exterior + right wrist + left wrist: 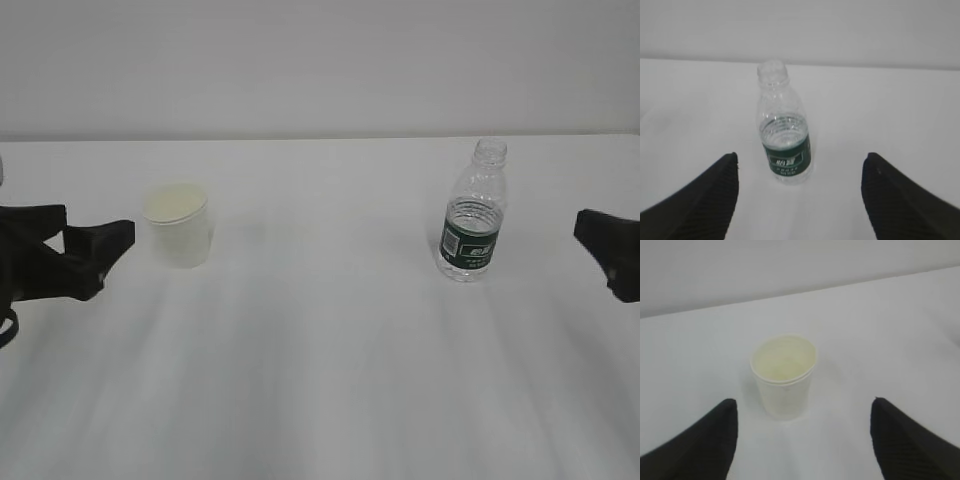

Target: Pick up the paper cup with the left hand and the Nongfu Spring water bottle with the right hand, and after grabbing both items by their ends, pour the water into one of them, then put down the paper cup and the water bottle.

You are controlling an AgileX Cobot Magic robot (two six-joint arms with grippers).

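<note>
The white paper cup (178, 227) stands upright on the table's left side; in the left wrist view the paper cup (783, 375) sits ahead of my left gripper (803, 407), whose jaws are spread wide with nothing between them. In the exterior view the left gripper (118, 238) is just left of the cup, apart from it. The capless Nongfu Spring water bottle (472, 216) stands upright on the right. My right gripper (800, 162) is open, with the bottle (783, 147) standing ahead of it, untouched. In the exterior view the right gripper (592, 232) hangs at the right edge.
A white table (320, 360) spreads under everything, with bare surface between cup and bottle and toward the front. A pale wall (320, 60) rises behind the table's far edge.
</note>
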